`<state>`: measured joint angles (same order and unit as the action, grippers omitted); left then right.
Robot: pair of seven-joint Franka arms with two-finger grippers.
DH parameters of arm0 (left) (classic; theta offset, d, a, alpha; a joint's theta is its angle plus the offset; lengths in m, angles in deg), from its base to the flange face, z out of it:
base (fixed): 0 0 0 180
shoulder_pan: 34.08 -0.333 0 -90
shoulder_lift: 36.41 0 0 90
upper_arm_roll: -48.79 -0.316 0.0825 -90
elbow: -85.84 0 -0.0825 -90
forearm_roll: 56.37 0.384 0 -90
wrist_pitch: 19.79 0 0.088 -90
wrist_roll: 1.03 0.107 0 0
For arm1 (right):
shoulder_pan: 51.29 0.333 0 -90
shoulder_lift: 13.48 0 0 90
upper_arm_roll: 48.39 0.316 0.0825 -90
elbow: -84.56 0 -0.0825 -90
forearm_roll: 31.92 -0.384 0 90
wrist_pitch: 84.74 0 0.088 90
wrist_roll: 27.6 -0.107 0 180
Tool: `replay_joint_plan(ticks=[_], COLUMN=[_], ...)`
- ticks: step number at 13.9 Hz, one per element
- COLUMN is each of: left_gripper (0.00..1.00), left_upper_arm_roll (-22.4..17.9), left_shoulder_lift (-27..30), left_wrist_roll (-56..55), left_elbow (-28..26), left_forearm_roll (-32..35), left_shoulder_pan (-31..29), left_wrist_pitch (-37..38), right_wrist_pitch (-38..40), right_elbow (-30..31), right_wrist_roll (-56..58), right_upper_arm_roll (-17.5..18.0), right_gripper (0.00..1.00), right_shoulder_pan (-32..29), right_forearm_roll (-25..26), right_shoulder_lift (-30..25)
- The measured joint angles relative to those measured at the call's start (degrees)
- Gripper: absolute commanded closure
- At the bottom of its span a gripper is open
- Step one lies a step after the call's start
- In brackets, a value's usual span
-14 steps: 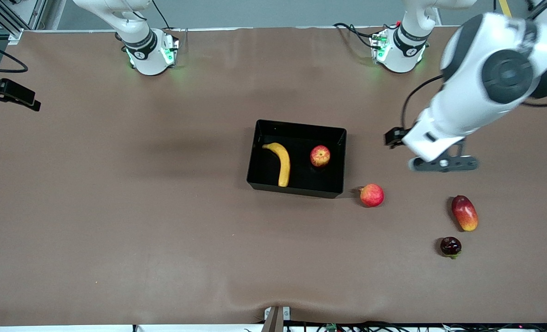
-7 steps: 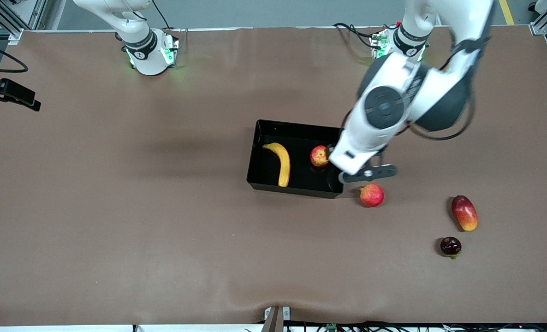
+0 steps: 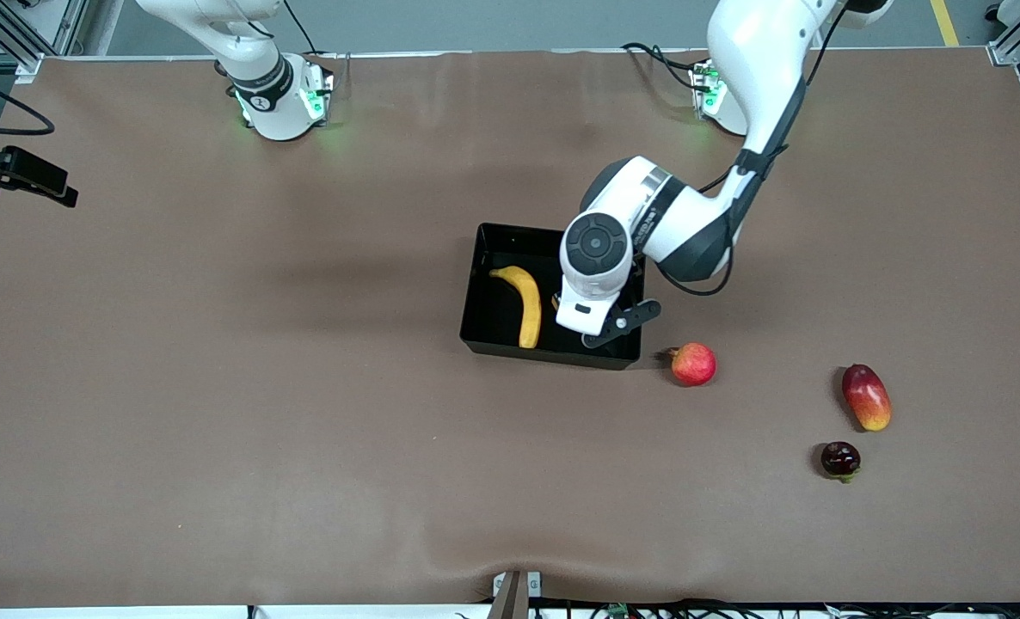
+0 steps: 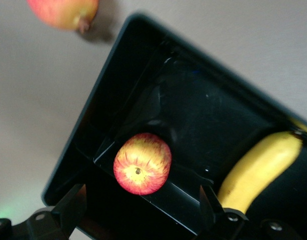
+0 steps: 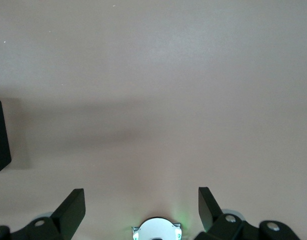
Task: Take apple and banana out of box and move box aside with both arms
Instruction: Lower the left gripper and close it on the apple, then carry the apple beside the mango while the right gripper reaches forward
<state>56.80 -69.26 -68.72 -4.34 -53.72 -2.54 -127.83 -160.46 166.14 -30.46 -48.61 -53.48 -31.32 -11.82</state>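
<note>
While the right arm waits at its base, out of the front view between its lower links and its gripper, the left arm's wrist hangs over the black box (image 3: pixel 553 297) at mid-table, hiding the apple. 1 banana (image 3: pixel 523 303) lies in the box toward the right arm's end; a pink-red fruit (image 3: pixel 693 364) sits just beside the box's corner, with a mango (image 3: pixel 866 396) and a dark fruit (image 3: pixel 840 459) well apart toward the left arm's end.

From the left wrist view, the left gripper (image 4: pixel 141 212) hovers spread wide and empty over the apple (image 4: pixel 142 163), which rests on the box floor close to a wall, the banana (image 4: pixel 258 170) beside it. A descent off-centre could drive 1 finger (image 4: pixel 68 207) onto the rim or pinch the round apple so that it rolls away.

From the right wrist view, the right gripper (image 5: pixel 142 210) is released, holding nothing, above bare table (image 5: pixel 158 75).
</note>
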Motion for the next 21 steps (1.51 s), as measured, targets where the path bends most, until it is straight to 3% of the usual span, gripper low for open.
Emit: replay_joint_plan(ticks=[5, 9, 11, 13, 18, 21], left_gripper=[0.00, 0.00, 0.65, 1.00, 1.00, 1.00], left_upper_arm_roll=[-0.02, -0.02, -0.02, -0.01, -0.16, -0.87], left_shoulder_lift=[-0.03, -0.14, -0.57, -0.97, -0.14, 1.81], left_wrist_roll=[-6.25, -7.33, -7.81, -7.90, -5.94, -1.94], left_elbow=[-8.15, -11.16, -11.63, -11.76, -7.54, 0.25], left_forearm_roll=[0.05, 1.82, 1.89, 1.93, 2.97, 3.04], left_shoulder_pan=[0.20, 0.32, 0.33, 0.33, 0.06, -0.62], left_wrist_pitch=[-9.19, -11.13, -11.40, -11.65, -11.10, -1.79], right_wrist_pitch=[0.00, 0.00, 0.00, 0.00, 0.00, 0.00], right_elbow=[-0.01, -0.01, -0.02, -0.02, -0.02, -0.02], right_wrist_roll=[0.00, 0.00, 0.00, 0.00, 0.00, 0.00], right_upper_arm_roll=[-0.21, -0.21, -0.21, -0.17, -0.17, -0.20], right_gripper=[0.00, 0.00, 0.00, 0.00, 0.00, 0.00], right_shoulder_pan=[-0.11, -0.11, -0.11, -0.08, -0.09, -0.11], right_forearm_roll=[0.00, 0.00, 0.00, 0.00, 0.00, 0.00], right_shoulder_lift=[0.00, 0.00, 0.00, 0.00, 0.00, 0.00])
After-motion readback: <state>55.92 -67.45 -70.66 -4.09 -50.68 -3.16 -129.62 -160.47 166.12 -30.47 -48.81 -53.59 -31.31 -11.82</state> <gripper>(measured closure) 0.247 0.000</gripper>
